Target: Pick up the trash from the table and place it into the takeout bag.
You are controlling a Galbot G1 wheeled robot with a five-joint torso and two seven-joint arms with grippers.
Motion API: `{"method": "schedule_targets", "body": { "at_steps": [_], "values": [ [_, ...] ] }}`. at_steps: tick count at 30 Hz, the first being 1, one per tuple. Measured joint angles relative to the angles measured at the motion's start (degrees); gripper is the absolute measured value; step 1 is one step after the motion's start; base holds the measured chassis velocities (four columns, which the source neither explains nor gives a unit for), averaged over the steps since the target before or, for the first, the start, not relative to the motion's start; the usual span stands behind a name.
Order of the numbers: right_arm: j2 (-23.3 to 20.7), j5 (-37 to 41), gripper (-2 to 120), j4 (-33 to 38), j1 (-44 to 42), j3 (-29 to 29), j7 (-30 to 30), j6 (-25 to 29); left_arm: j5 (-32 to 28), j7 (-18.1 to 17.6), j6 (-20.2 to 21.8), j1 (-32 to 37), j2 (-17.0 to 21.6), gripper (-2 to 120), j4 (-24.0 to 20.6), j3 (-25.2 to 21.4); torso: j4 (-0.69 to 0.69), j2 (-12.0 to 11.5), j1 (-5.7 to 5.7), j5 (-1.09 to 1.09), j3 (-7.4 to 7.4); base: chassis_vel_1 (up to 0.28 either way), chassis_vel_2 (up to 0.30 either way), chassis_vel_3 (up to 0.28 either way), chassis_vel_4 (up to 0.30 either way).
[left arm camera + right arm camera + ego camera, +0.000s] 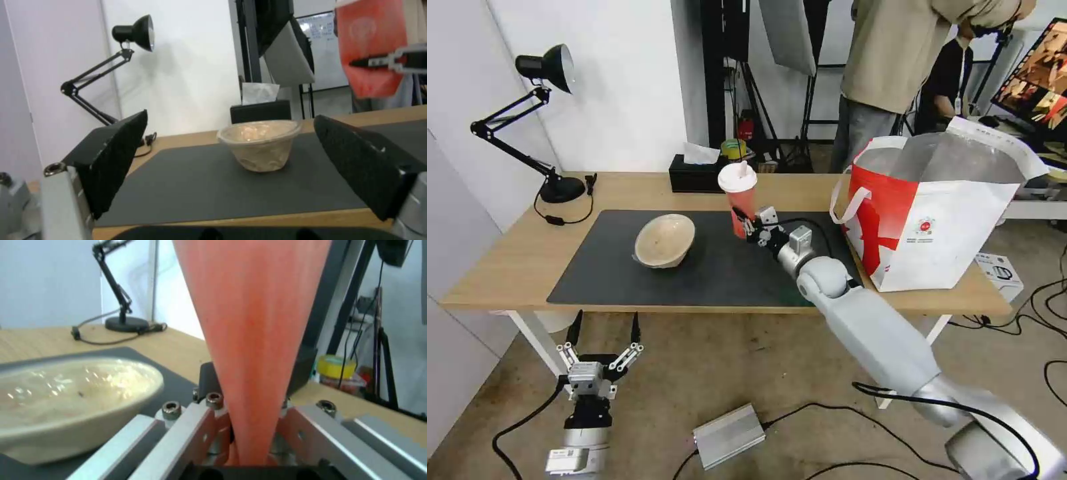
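Right tool (pixel 747 223) pinches the lower part of the red cup (pixel 740 200), white lid on, upright over the dark mat (pixel 707 280) on the bench (pixel 507 267). Beige bowl (pixel 665 241) sits tilted on the mat, well apart to the cup's left. Takeout bag (pixel 940 227) stands open at the bench's right end. Left tool (pixel 604 347) is held in front of the bench's front edge, fingers spread.
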Motion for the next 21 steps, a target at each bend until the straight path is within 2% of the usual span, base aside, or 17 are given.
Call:
{"method": "schedule_targets", "body": {
  "at_steps": [13,19,21],
  "values": [
    [-8.35,6.11,3,17.61,0.91,-0.66,2.71,-4.71,0.13,0.08,0.25,0.61,0.76,100,-2.26,0.20,0.00,0.00,0.00,0.01,0.00,0.000,0.000,0.000,0.000],
    [-11.98,7.61,3,23.05,1.65,-0.79,3.03,-5.36,0.16,0.08,0.35,0.66,0.93,100,-2.65,-0.07,0.00,0.00,0.00,0.00,0.00,0.000,0.000,0.000,0.000],
    [-13.49,7.77,3,24.37,1.87,-0.40,3.19,-3.99,0.29,0.08,0.37,0.79,0.86,100,-2.87,-0.07,0.00,0.00,0.00,0.00,0.00,0.000,0.000,0.000,0.000]
  ]
}}
